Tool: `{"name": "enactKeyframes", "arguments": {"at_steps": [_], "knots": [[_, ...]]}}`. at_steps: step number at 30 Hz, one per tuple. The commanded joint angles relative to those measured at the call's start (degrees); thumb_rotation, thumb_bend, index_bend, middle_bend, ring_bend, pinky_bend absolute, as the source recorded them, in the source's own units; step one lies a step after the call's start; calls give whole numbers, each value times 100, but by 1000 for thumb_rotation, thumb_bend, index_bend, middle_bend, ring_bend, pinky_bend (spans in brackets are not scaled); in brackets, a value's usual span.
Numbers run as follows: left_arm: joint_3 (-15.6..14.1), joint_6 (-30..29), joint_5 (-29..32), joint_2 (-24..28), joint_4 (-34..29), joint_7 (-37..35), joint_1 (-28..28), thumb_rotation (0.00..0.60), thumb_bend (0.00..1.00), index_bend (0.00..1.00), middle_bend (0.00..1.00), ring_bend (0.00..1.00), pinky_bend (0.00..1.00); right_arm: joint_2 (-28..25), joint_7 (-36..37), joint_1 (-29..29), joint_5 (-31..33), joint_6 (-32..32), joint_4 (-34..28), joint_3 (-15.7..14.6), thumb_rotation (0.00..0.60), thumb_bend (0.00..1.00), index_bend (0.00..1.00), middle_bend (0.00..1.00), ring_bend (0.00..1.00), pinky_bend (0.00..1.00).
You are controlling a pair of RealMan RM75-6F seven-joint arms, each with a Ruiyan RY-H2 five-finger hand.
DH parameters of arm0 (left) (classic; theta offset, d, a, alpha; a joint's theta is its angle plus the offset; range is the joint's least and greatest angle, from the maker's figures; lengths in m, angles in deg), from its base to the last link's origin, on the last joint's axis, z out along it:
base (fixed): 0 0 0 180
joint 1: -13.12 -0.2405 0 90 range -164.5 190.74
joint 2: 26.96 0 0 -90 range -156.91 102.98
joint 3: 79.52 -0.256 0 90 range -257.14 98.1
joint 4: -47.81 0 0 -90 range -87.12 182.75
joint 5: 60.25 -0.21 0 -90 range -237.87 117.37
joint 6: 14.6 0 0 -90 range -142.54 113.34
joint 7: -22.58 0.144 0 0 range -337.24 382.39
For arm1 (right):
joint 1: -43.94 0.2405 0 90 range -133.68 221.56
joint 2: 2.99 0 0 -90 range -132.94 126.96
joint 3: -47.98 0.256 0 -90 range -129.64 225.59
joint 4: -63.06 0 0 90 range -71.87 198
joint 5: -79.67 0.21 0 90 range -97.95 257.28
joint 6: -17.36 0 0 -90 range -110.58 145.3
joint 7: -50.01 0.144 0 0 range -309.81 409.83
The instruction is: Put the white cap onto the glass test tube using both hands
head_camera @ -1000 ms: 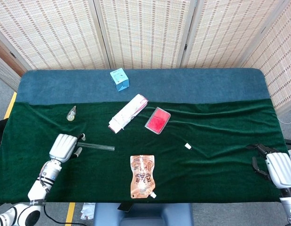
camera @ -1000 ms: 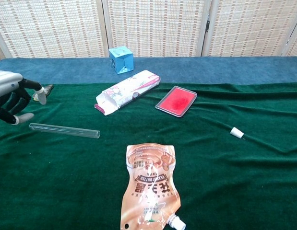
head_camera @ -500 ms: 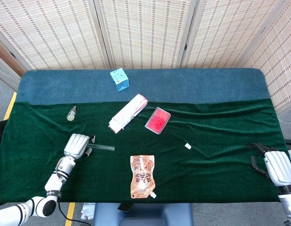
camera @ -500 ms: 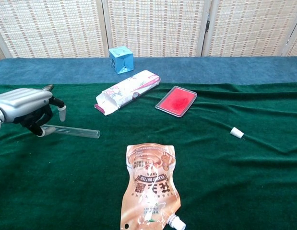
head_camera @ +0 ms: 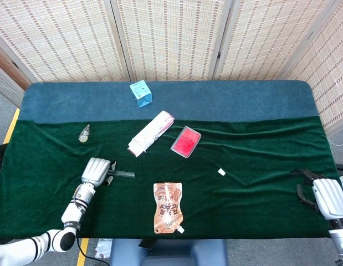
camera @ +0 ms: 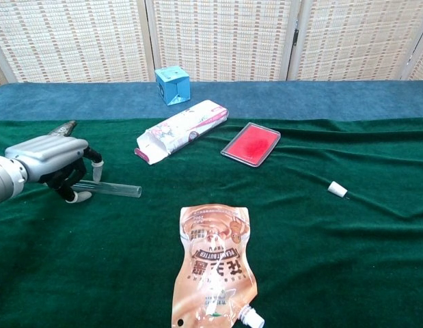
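Glass test tube [camera: 108, 188]: laid flat on the green cloth [head_camera: 243, 205], left of centre, its open end pointed toward the table's middle; its other end is covered by the left hand.

Left hand [camera: 52, 158]: lowered over the tube's left end, palm down, back of hand up, fingers curled down around the glass with their tips [camera: 96, 173] at the cloth. Whether the tube is actually clamped cannot be told; it lies unlifted. The forearm is angled in from the near left corner.

White cap [camera: 337, 189]: set on the cloth right of centre, well apart from the tube, untouched.

Right hand [head_camera: 325, 197]: held at the table's right edge, seen in the head view only, fingers spread, nothing held.

Also listed: orange spout pouch [camera: 213, 266], near the front edge; red flat case [camera: 251, 143]; white carton [camera: 182, 130]; blue box [camera: 173, 85].
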Motion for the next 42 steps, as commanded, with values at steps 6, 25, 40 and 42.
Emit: {"name": "enactKeyframes", "arguments": {"at_steps": [6,25,40,42], "knots": [[-16,-48,-11,-53,116,-120,33,600,386,545,868,779,804,5,10,0,11,27,0,0,600,647,327,420,509,461],[-219,-826,-933,511,-607,-1140,-341,600,471,677,919,827,840,-103,-739,642,-38,855,-517,168,600,646,327,681,905,786],[-414,-1371,-1188,1203,-1668,-958,-741,600,481,677,921,829,841,842,-1734,2543,1494,3956,-208,563,600,981,266,953,1000,998],[-420,-1364,-1165,1224,-1703,-956,-761,600,482,677,921,829,841,973,-1855,2703,1699,4147,-86,589,600,991,266,958,1000,1000]]}}
